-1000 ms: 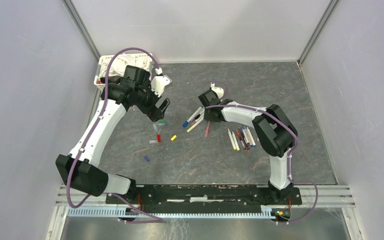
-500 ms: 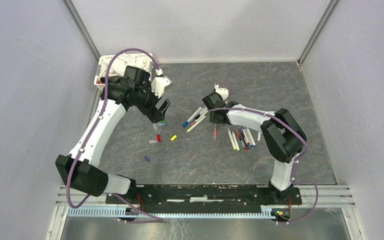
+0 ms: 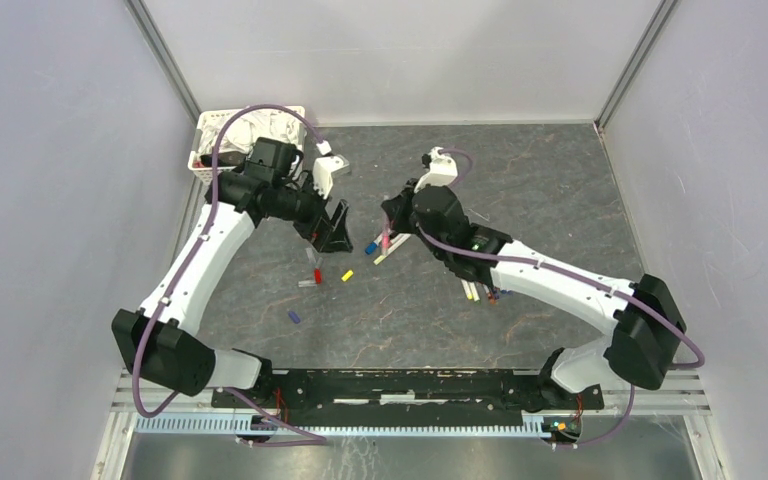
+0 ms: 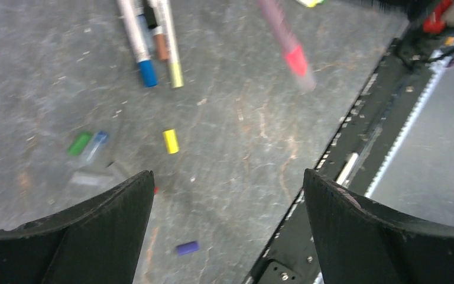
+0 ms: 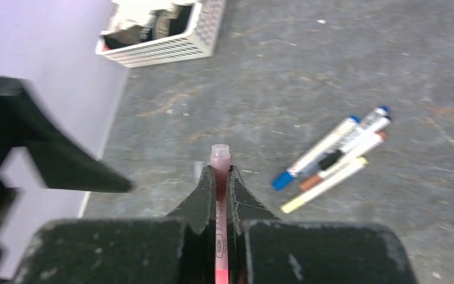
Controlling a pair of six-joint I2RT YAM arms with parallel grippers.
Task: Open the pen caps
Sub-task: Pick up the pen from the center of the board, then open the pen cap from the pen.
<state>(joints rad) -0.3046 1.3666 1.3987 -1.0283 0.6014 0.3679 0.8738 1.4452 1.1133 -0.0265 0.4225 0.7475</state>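
My right gripper is shut on a pink pen, whose pale capped end sticks out past the fingertips. From above, the right gripper holds this pen above the table, just right of my left gripper. The left gripper is open and empty, and the pink pen hangs ahead of it. Loose pen caps lie on the table: yellow, purple, green, blue. Capped pens lie in a bunch at the right.
A white slatted basket of cloths stands at the back left corner. More pens lie partly under my right forearm. Yellow, red and purple caps lie scattered below the left gripper. The black base rail runs along the near edge.
The right gripper shut on the pink pen, lifted it off the table and swung left toward the left gripper. The left gripper stayed open and shifted slightly right.
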